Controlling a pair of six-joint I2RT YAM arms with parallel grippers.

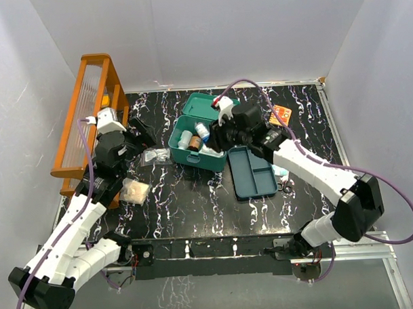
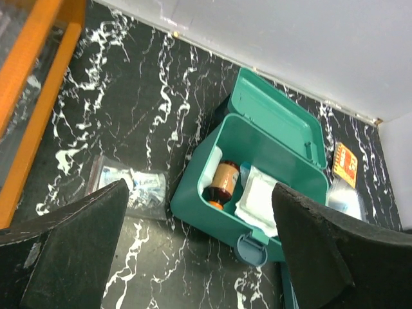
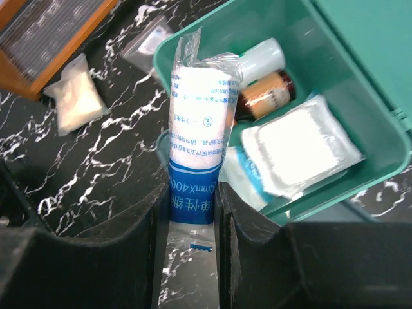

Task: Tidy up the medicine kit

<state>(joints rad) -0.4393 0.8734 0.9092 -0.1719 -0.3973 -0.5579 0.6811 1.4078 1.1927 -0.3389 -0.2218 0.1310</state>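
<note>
Orange rack (image 1: 90, 118): we see it at the far left of the table, against the wall; the wrist views cut it off.
Left gripper (image 2: 199, 257): jaws spread wide with nothing between them. It hangs near the rack, and the medicine kit (image 2: 199, 212) lies to its right and well apart.
Clear bag (image 2: 132, 183): flat on the table between the left gripper and the kit. We cannot make out its contents.
White packet (image 1: 135, 191): on the table beside the left arm, nearer to us than the bag.
Medicine kit, place: mid-table toward the back wall, its lid (image 1: 208, 103) swung open behind it.
Medicine kit, contents: a brown bottle (image 3: 265, 93), a white bottle (image 3: 261, 56) and a white pad (image 3: 302, 148) lie inside.
Right gripper (image 3: 193, 199): pinching a wrapped bandage roll (image 3: 199, 122) by its blue-printed end – at the kit's right end, with the roll's far end over the rim.
Hidden there: the fingers cover the roll's lower end, and we cannot tell whether it touches the box.
Top view: the right gripper (image 1: 216, 142) covers part of the kit's inside.
Tray insert (image 1: 251, 176): on the table just right of the box, under the right arm – small things beside it are too small to name.
Orange packet (image 1: 281, 113): by the back edge, partly behind the arm.
</note>
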